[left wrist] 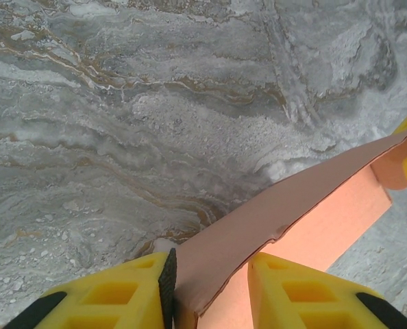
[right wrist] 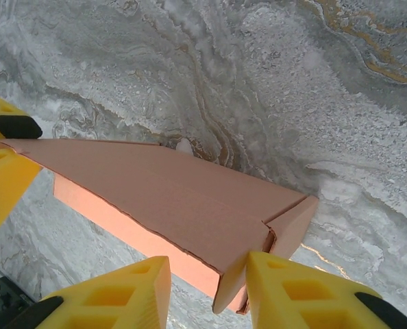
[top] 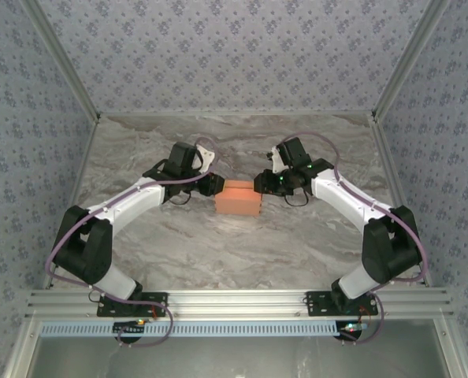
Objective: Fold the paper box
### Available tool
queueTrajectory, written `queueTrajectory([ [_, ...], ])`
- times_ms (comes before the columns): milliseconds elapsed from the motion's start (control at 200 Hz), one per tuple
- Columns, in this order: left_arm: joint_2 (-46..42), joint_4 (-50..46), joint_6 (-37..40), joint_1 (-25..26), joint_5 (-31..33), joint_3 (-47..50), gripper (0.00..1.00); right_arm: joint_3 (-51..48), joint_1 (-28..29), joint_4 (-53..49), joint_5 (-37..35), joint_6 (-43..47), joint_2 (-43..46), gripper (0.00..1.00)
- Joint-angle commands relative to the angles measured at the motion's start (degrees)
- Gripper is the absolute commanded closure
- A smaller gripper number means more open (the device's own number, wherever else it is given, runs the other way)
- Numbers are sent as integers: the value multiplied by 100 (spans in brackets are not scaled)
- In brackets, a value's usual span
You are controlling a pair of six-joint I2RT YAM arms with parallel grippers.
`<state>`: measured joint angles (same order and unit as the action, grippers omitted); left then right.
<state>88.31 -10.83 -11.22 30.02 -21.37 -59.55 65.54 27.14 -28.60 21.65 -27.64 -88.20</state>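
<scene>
**Fig. 1.** The paper box [top: 238, 198] lies near the middle of the tabletop [top: 218, 260], its long axis parallel to the near edge. The left gripper [left wrist: 209, 273] is at the box's left end and the right gripper [right wrist: 209, 269] at its right end. Each pair of jaws stands partly open around the cardboard, with 1 yellow finger on either side. Working at 2 opposite ends probably keeps the light box from sliding or springing open while the top panel, whose edge stands slightly proud of the side wall, is seated
</scene>
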Motion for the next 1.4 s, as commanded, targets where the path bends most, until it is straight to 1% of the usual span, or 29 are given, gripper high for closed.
queueTrajectory([
  [0, 55, 518, -562, 142, -509, -30, 65, 164, 81, -76, 131, 21, -91, 64],
  [70, 54, 602, -784, 139, -522, -38, 64, 162, 82, -119, 88, 76, -102, 64],
  [130, 56, 652, -870, 164, -544, -47, 64, 161, 86, -170, 13, 135, -123, 69],
  [250, 37, 628, -885, 239, -473, -35, 63, 196, 98, -320, -159, 264, -138, 74],
  [430, 81, 253, -567, 429, 147, -6, 63, 230, 207, -438, -491, 367, -137, 76],
  [505, 90, 153, -522, 506, 429, 29, 64, 230, 280, -520, -674, 425, -166, 79],
  [635, -10, 69, -544, 606, 852, 99, 70, 459, 410, -559, -1034, 502, -187, 80],
  [675, -47, 55, -519, 638, 951, 112, 71, 466, 446, -558, -1109, 510, -182, 80],
  [715, -91, 46, -499, 662, 1036, 118, 71, 476, 475, -558, -1180, 508, -188, 83],
  [770, -150, 59, -453, 674, 1135, 136, 68, 482, 516, -663, -1281, 507, -177, 88],
  [824, -199, 81, -426, 676, 1213, 167, 67, 477, 559, -691, -1403, 512, -153, 89],
  [944, -313, 159, -411, 678, 1299, 198, 61, 469, 651, -664, -1638, 524, -76, 91],
  [1014, -371, 208, -441, 680, 1288, 207, 60, 477, 695, -665, -1776, 524, -33, 93],
  [1139, -429, 312, -550, 680, 1283, 240, 60, 499, 786, -639, -2038, 503, 32, 93],
  [1369, -408, 645, -826, 659, 1299, 254, 59, 624, 994, -612, -2928, 241, 98, 94],
  [1394, -398, 717, -854, 654, 1316, 272, 59, 628, 1011, -404, -3011, 226, 105, 94],
])
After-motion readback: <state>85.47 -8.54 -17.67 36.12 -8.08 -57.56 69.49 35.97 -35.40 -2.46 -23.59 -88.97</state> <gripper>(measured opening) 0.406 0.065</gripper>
